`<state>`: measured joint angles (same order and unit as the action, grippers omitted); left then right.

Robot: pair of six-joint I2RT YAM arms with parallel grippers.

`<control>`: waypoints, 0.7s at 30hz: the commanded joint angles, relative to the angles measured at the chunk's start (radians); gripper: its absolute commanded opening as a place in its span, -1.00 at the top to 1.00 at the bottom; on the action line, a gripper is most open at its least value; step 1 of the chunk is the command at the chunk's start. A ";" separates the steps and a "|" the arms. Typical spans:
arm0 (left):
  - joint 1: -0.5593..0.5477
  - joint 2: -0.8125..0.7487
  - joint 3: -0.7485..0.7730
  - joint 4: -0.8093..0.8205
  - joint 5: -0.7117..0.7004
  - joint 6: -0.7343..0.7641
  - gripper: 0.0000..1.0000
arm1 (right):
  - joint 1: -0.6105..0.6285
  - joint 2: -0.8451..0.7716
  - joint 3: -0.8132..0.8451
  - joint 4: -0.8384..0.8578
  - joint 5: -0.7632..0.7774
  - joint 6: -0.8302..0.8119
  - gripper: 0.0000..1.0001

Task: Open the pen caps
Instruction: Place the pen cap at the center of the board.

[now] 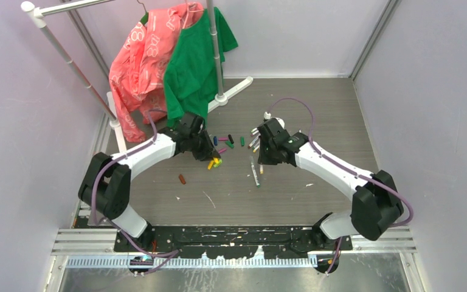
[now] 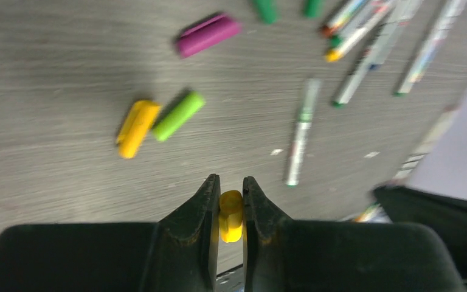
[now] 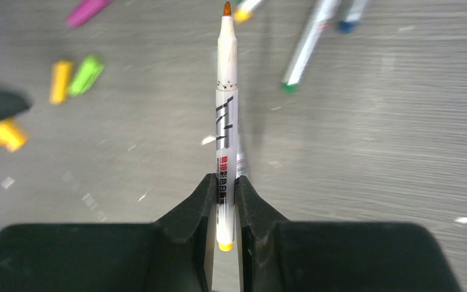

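Note:
My left gripper (image 2: pixel 231 182) is shut on a yellow pen cap (image 2: pixel 231 216), which stands apart from any pen. My right gripper (image 3: pixel 224 179) is shut on the white barrel of an uncapped pen (image 3: pixel 226 109); its orange tip points away and its yellow end sits between the fingers. In the top view both grippers (image 1: pixel 210 152) (image 1: pixel 261 155) hover over the table's middle, a hand's width apart. Loose caps lie below: yellow-orange (image 2: pixel 137 128), green (image 2: pixel 179 115), magenta (image 2: pixel 208 34), brown (image 1: pixel 182 179). Several uncapped pens (image 2: pixel 301 131) (image 1: pixel 255 172) lie to the right.
A clothes rack (image 1: pixel 217 55) with a pink garment (image 1: pixel 143 61) and a green one (image 1: pixel 191 67) stands at the back left, its foot (image 1: pixel 234 90) on the table. Walls close in on both sides. Small white scraps (image 1: pixel 208 199) dot the near table.

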<state>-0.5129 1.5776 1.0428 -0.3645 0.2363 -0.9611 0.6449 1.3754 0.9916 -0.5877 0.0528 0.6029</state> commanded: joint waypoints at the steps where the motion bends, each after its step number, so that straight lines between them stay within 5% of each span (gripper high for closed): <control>1: -0.014 0.045 0.047 -0.231 -0.117 0.090 0.82 | -0.044 0.089 0.077 -0.099 0.326 -0.016 0.97; 12: -0.039 0.143 0.109 -0.289 -0.137 0.153 0.62 | -0.155 0.358 0.165 -0.045 0.354 -0.047 0.90; 21: -0.039 0.160 0.126 -0.333 -0.155 0.176 0.37 | -0.157 0.435 0.232 -0.046 0.346 -0.070 0.17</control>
<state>-0.5495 1.7432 1.1339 -0.6647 0.1036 -0.8124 0.4850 1.8278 1.1751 -0.6441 0.3660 0.5468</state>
